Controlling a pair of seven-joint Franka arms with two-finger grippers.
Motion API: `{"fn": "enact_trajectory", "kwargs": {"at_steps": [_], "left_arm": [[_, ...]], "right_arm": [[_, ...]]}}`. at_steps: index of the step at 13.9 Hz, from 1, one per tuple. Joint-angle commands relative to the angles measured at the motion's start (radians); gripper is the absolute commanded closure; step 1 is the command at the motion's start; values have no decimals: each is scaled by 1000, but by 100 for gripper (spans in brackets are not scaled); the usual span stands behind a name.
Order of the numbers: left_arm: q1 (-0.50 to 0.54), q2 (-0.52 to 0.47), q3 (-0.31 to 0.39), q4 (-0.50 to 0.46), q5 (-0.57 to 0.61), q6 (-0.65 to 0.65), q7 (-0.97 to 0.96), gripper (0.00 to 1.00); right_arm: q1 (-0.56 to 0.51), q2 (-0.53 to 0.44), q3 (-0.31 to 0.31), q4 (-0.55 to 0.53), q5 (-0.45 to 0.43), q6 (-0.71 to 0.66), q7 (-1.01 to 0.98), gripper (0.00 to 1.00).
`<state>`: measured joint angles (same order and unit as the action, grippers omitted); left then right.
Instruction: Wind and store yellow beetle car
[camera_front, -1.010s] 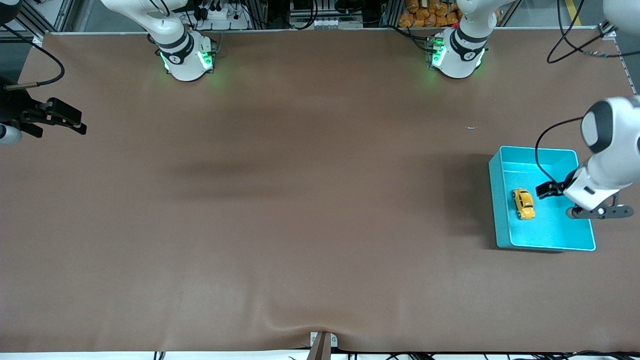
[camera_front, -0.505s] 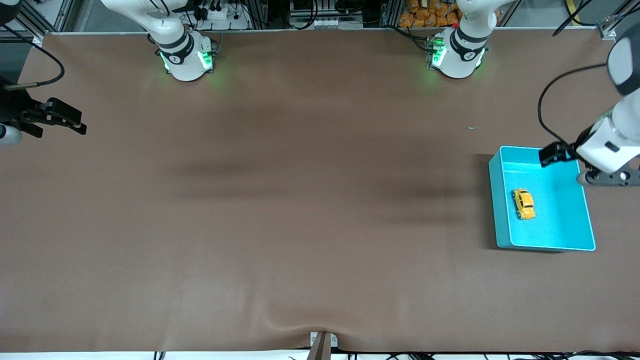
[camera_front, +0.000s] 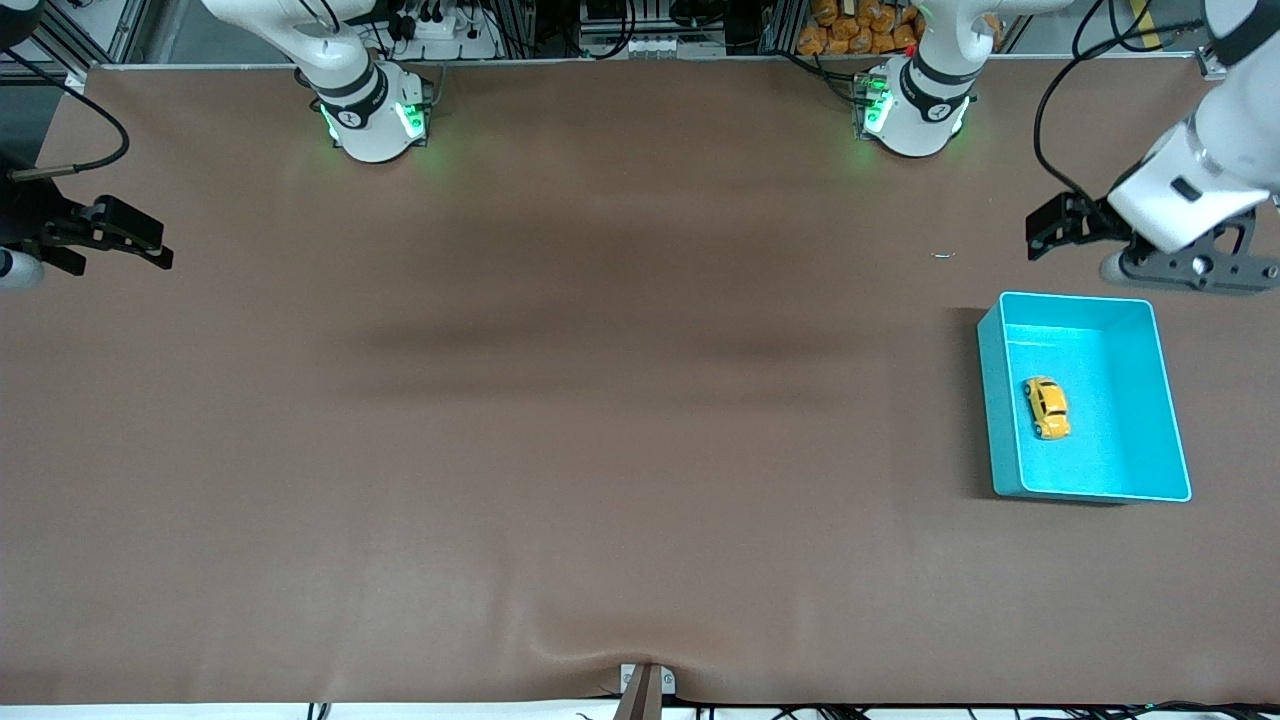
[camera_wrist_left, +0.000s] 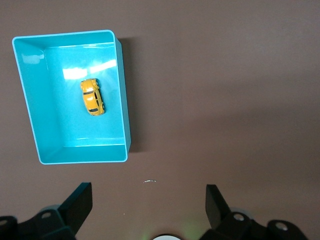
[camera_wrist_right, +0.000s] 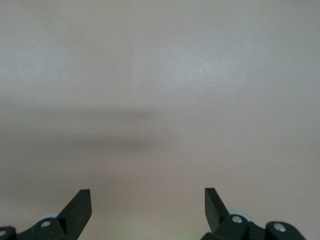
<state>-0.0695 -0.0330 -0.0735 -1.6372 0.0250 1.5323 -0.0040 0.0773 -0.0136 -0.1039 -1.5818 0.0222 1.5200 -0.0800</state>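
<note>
Left gripper (camera_front: 1062, 228) spread wide, yellow beetle car (camera_front: 1046, 407) (dark windows) in teal bin (camera_front: 988, 400)

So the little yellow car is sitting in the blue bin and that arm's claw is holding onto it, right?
Not quite. The yellow beetle car does sit in the teal bin, but nothing holds it. The front view shows the left gripper up over bare table past the bin's edge, and the left wrist view shows its fingers open and empty.
</note>
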Motion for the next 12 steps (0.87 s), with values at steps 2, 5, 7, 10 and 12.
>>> {"fn": "enact_trajectory", "kwargs": {"at_steps": [2, 5, 7, 10, 12], "left_arm": [[1, -28, 15, -3, -13, -11, 32, 0], [2, -22, 18, 7, -14, -11, 33, 0], [2, -18, 20, 20, -17, -11, 33, 0], [4, -19, 20, 20, -17, -11, 35, 0], [4, -19, 20, 20, -17, -11, 33, 0]], "right_arm": [[7, -9, -5, 2, 1, -4, 13, 0], [10, -8, -5, 2, -1, -6, 17, 0], [12, -8, -5, 2, 1, -6, 19, 0], [7, -9, -7, 2, 1, -4, 9, 0], [7, -8, -7, 2, 1, -4, 9, 0]]}}
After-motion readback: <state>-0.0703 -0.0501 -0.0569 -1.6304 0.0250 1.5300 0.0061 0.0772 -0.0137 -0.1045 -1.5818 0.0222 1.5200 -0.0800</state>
